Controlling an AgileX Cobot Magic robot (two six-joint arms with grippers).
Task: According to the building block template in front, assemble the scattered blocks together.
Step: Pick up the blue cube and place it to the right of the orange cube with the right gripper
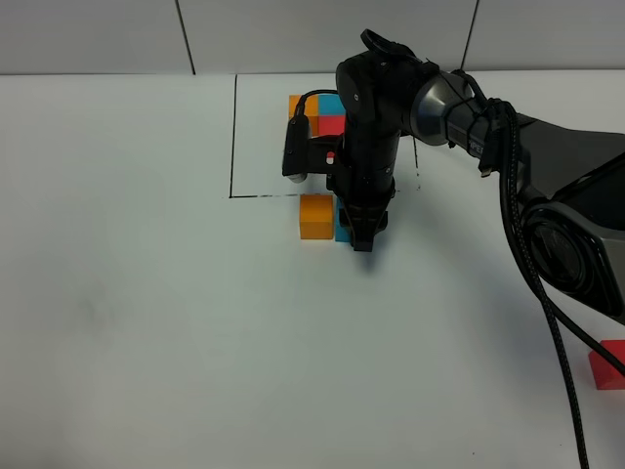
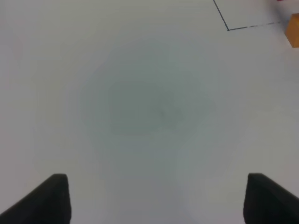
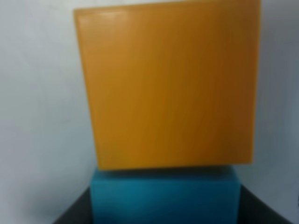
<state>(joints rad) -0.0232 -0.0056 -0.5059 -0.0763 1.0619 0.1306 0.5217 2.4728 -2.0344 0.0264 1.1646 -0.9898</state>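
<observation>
Orange cube [image 1: 315,215] and blue cube [image 3: 163,200] touch side by side, just below the framed template [image 1: 330,106]. My right pincer [image 1: 362,234] pinches the blue one. The red cube [image 1: 607,363] sits far off on the tabletop [image 1: 146,293], not yet joined. My left pincer [image 2: 156,200] hangs spread and empty.

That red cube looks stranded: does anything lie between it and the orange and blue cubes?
Nothing visible lies on the table between the red cube and that pair. Only the right arm and its cable cross above, the right gripper holding the blue cube beside the orange cube.
</observation>
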